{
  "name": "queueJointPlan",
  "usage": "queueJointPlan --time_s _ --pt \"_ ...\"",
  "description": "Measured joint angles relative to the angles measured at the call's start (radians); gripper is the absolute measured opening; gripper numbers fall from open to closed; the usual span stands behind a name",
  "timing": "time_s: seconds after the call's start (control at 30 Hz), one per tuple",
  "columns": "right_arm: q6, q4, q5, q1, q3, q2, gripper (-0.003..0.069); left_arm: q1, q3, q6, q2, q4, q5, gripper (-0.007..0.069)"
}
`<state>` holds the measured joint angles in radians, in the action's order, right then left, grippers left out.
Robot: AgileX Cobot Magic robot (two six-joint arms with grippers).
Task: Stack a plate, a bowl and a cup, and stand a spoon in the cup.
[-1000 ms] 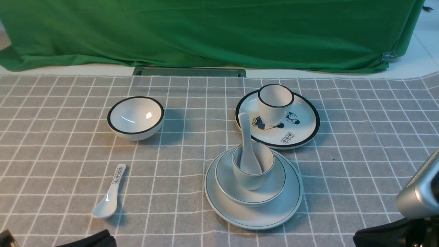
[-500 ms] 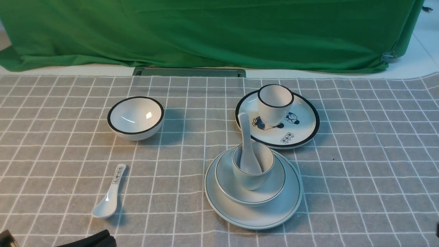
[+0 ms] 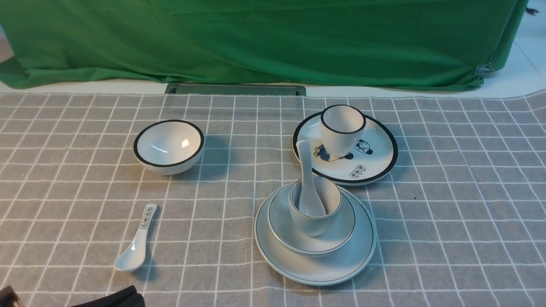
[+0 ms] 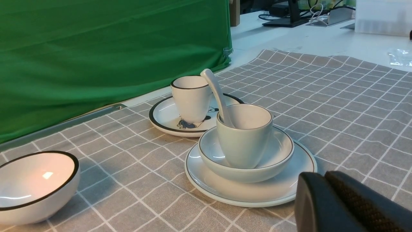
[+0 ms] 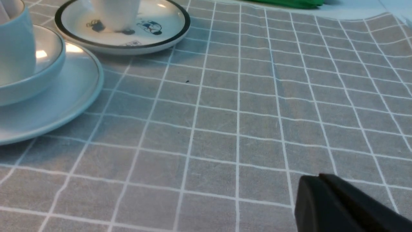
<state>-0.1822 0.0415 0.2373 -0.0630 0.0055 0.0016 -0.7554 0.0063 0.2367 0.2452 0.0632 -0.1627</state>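
The pale plate [image 3: 341, 268] lies at centre front of the table. The shallow pale bowl [image 3: 337, 230] sits on it, and the pale cup [image 3: 313, 224] stands upright in the bowl. The plain white spoon [image 3: 305, 166] stands in the cup, handle leaning away. The stack also shows in the left wrist view: plate [image 4: 231, 191], bowl [image 4: 276, 154], cup [image 4: 244, 141], spoon [image 4: 214, 87]. My left gripper [image 4: 323, 175] is shut and empty, raised and apart from the plate. My right gripper [image 5: 318, 177] is shut and empty over bare cloth, away from the plate [image 5: 58, 109].
A black-rimmed white bowl [image 3: 168, 147] stands at the back left. A printed-handle spoon [image 3: 136, 243] lies at the front left. A cartoon plate [image 3: 371, 166] with a black-rimmed cup [image 3: 342, 128] on it sits just behind the stack. A green cloth [image 3: 256, 42] hangs at the back.
My right arm has pulled back out of the front view's lower right corner. The stack and the other dishes have not moved.
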Motion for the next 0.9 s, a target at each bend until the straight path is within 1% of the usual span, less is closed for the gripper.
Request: queueJointPlan --time_s 0.73,0.8,0.87,0.9 --pt "0.000 -0.001 0.000 0.000 0.000 0.000 0.0050 0.000 0.000 0.000 0.000 -0.001 -0.011 0.0013" --pt "0.000 -0.001 0.000 0.000 0.000 0.000 0.0054 0.022 0.000 0.002 -0.001 0.002 -0.030 0.0015" --pt "0.000 -0.001 0.000 0.000 0.000 0.000 0.0059 0.082 0.000 0.001 -0.015 0.022 -0.053 0.0016" --pt "0.000 -0.001 0.000 0.000 0.000 0.000 0.0064 0.140 0.000 -0.007 -0.030 0.034 -0.061 0.0016"
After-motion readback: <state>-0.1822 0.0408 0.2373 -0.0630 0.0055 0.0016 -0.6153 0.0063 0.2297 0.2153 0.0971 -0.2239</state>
